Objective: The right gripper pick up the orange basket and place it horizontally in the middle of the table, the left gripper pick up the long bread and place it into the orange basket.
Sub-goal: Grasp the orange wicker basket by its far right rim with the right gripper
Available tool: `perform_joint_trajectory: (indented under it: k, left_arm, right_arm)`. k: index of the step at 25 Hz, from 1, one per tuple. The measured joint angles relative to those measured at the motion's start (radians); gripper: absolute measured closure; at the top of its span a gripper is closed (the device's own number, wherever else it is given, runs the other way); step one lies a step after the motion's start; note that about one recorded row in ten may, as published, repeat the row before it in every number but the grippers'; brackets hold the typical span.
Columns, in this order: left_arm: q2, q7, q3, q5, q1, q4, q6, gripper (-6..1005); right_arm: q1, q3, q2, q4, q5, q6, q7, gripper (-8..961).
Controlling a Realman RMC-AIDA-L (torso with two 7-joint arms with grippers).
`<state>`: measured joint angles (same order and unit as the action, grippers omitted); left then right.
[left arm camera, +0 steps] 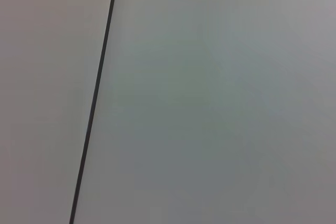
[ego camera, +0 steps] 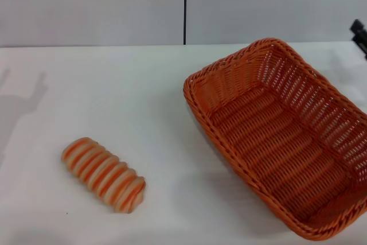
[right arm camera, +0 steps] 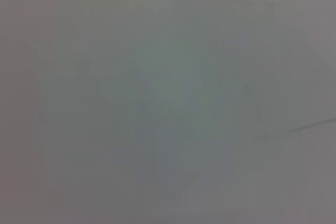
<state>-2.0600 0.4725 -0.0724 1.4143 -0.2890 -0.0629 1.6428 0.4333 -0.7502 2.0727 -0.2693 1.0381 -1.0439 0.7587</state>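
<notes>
Nearest lay the long bread (ego camera: 104, 174), the orange basket (ego camera: 281, 136) angled beside it; right hand (ego camera: 359, 34) barely showed, grip unreadable; a rim grasp might slip

The basket (ego camera: 281, 142) is orange all over, woven wicker with openwork sides and a braided rim. The bread (ego camera: 104, 174) is cream-tan with orange crosswise stripes. The bench (ego camera: 114, 101) is plain white.

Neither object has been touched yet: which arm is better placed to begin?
Right. The large orange woven wicker basket lies diagonally on the robot's right of the white table, and the right gripper shows at that edge. The striped long bread lies left.
</notes>
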Motion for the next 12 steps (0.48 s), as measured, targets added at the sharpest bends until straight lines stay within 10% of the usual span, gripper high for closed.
perform_joint_trajectory:
  k: [12]
  left_arm:
    - [0.0, 0.0, -0.001, 0.0, 0.003, 0.0, 0.003, 153]
  right_arm:
    - [0.031, -0.043, 0.003, 0.034, -0.003, 0.023, -0.013, 324]
